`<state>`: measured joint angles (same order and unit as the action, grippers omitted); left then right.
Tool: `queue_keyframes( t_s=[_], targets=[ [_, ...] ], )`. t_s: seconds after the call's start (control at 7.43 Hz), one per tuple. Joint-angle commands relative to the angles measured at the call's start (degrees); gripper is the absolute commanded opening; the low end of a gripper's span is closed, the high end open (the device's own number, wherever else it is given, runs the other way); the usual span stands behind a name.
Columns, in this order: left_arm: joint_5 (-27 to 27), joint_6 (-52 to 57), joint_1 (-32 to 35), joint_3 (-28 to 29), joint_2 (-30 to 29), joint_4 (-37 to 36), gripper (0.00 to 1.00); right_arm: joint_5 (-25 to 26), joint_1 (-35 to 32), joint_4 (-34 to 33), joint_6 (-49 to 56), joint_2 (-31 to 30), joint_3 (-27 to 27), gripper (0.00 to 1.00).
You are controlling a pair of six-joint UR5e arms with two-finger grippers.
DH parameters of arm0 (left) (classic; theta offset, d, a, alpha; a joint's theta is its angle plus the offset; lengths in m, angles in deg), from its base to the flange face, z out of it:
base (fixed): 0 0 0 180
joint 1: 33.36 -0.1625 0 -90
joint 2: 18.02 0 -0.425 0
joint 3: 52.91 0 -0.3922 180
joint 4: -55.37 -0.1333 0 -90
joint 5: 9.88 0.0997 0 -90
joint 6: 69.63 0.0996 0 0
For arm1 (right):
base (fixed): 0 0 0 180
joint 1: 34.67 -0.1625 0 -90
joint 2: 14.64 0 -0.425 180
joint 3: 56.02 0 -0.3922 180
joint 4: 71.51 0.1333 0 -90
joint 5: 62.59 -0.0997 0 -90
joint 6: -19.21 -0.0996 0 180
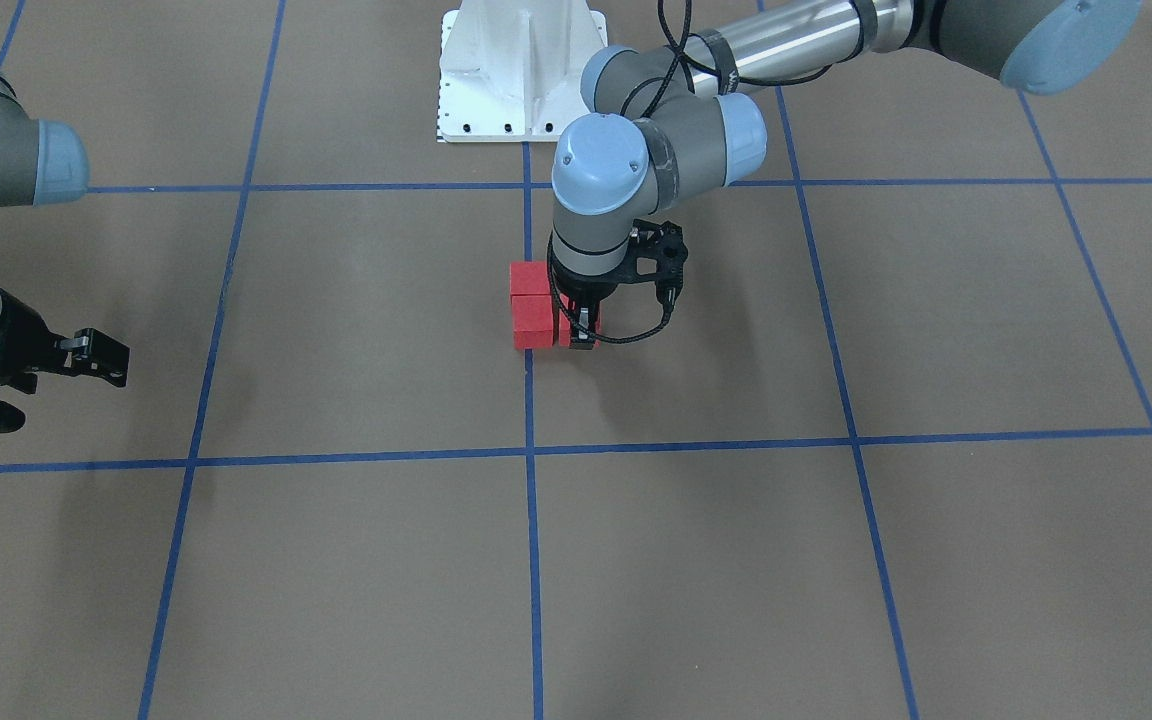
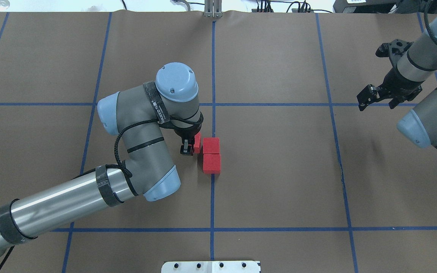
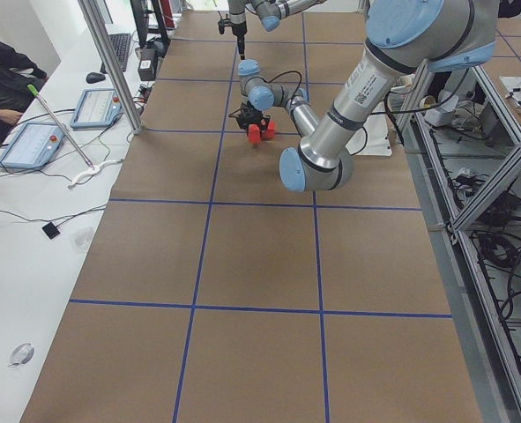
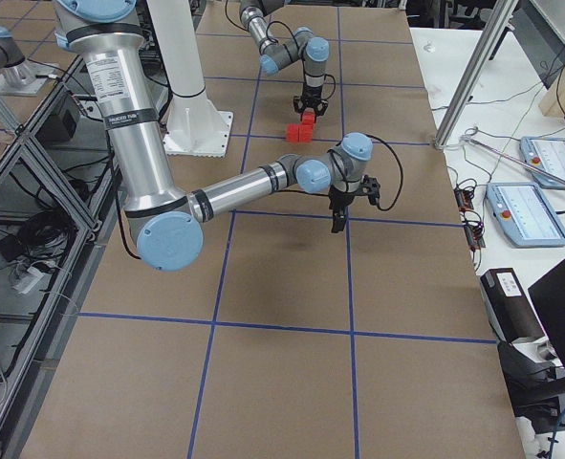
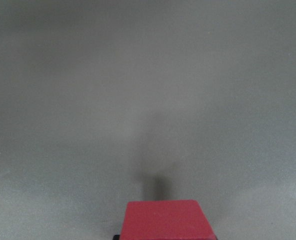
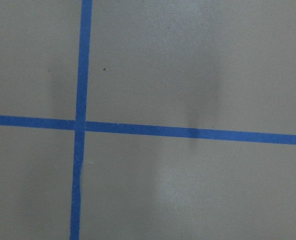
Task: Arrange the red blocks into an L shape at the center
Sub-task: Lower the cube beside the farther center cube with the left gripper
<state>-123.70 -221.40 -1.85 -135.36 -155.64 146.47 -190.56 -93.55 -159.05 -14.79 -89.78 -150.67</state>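
- Overhead exterior: left gripper point(image 2: 188, 147) clenched on one red block point(image 2: 197, 142), just beside the pair's far block.
- Centre: two red blocks point(image 2: 211, 154) touching in line on the blue grid line point(image 2: 213, 197).
- Far right: right gripper point(image 2: 380, 101) spread wide, holding nothing.

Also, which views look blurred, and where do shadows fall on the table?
Left wrist-mounted view: soft all over, the red block at the bottom edge unsharp, a dim shadow streak above it. Right wrist-mounted view: the blue tape cross fairly sharp, two faint upright shadow bands. Overhead exterior view: sharp, even light, pale shadows on the table.
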Motion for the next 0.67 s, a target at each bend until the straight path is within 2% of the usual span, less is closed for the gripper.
queue_keyframes(
  t_s=[0.0,0.54],
  targets=[
    [0.0,-0.1,0.0,0.0,0.0,0.0,0.0,0.0,0.0,0.0,0.0,0.0,0.0,1.0],
    [0.0,-0.7,-0.6,0.0,-0.1,0.0,0.0,0.1,0.0,0.0,0.0,0.0,0.1,1.0]
  ],
)
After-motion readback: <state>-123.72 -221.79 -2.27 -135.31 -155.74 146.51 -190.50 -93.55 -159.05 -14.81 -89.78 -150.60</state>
